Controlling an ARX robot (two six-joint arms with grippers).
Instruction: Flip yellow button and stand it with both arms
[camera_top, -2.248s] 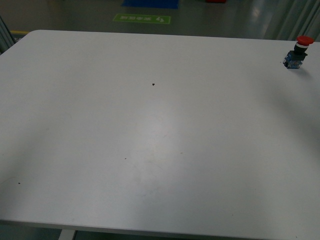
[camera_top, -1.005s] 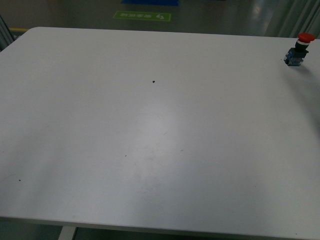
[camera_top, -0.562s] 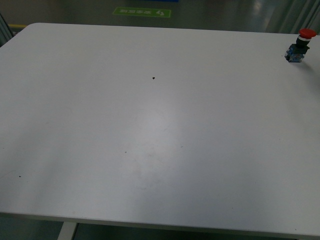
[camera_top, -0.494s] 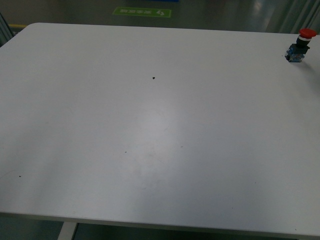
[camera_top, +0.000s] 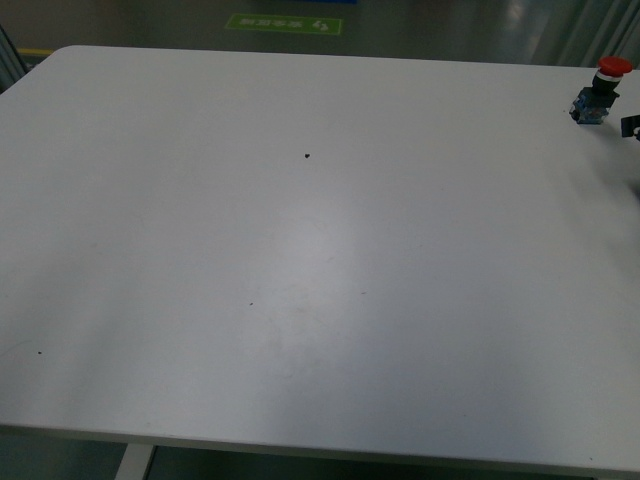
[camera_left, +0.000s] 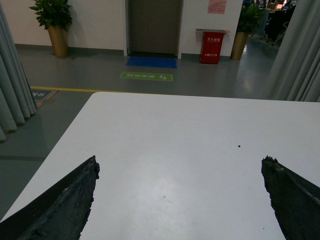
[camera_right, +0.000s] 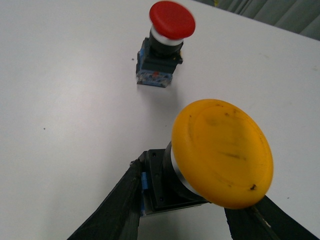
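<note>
Left gripper hangs over the left part of the table with its fingers spread wide, nothing between them and nowhere near the task's thing. The front view shows bare white table across the middle. The yellow button is outside that view, and the black sliver at its far right edge is probably part of the right arm. Right gripper is clamped on the yellow button — a finger on each side of the blue-black contact block, cap tipped toward the wrist camera. Whether the block rests on the table or is lifted cannot be told. It is near but apart from the red-capped switch, which stands upright at the table's far right. Handling, as a judgement: hard plastic, stiff, light, not fragile. The wide domed cap looks smooth and slippery and makes the button top-heavy, so a grip there would likely slip or let it tip. The best hold is the flat faces of the boxy block — the left gripper could take the free pair of faces for the flip.
</note>
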